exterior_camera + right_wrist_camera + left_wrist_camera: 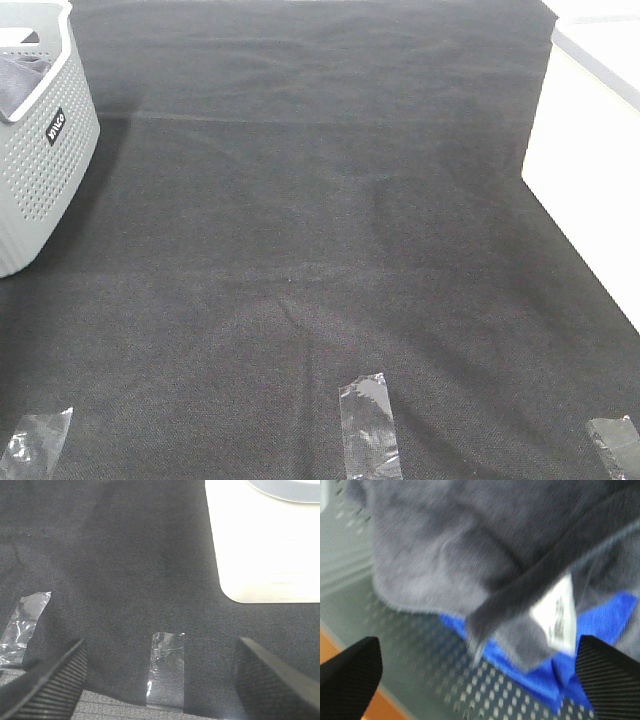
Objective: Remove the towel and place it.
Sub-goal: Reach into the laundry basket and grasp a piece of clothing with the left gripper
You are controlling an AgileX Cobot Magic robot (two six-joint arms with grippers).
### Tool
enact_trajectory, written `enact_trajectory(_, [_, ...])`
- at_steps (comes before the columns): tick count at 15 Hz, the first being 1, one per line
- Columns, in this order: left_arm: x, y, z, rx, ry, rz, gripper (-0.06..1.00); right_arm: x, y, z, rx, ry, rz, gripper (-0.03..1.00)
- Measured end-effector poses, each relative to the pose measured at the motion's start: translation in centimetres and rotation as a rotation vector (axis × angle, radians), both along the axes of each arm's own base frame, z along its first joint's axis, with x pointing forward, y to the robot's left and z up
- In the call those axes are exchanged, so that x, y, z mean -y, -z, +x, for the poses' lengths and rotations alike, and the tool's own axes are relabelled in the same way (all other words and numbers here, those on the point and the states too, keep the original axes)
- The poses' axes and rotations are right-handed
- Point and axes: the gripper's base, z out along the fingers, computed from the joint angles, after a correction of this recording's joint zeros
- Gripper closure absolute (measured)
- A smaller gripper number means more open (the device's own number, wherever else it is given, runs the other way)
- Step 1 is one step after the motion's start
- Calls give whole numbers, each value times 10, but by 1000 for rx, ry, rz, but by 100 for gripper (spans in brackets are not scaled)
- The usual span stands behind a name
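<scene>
- Exterior high view: black-covered worktop (pixel 330 220) carries a grey perforated basket (pixel 40 180).
- Towel (pixel 470 545) lies bunched inside the basket, over a blue cloth (pixel 607 622).
- Left jaws gape wide inside the basket, close to the towel.
- Right jaws, equally wide, hang over the worktop, well apart from the basket.

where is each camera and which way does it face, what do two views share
Exterior high: mounted above, looking down on black fabric table covering, grey perforated plastic basket at left; no arm shows.
Left wrist: looking into basket, close over greyish-lavender terry towel; open left gripper shows.
Right wrist: low over the covering, facing white block; open right gripper shows.
Shared: exterior high and right wrist both show clear tape strips.
</scene>
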Motion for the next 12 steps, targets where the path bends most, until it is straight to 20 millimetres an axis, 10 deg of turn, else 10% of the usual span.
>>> enact_trajectory(12, [4, 37, 10, -54, 34, -55, -2, 0, 0, 0, 0, 0, 0, 19])
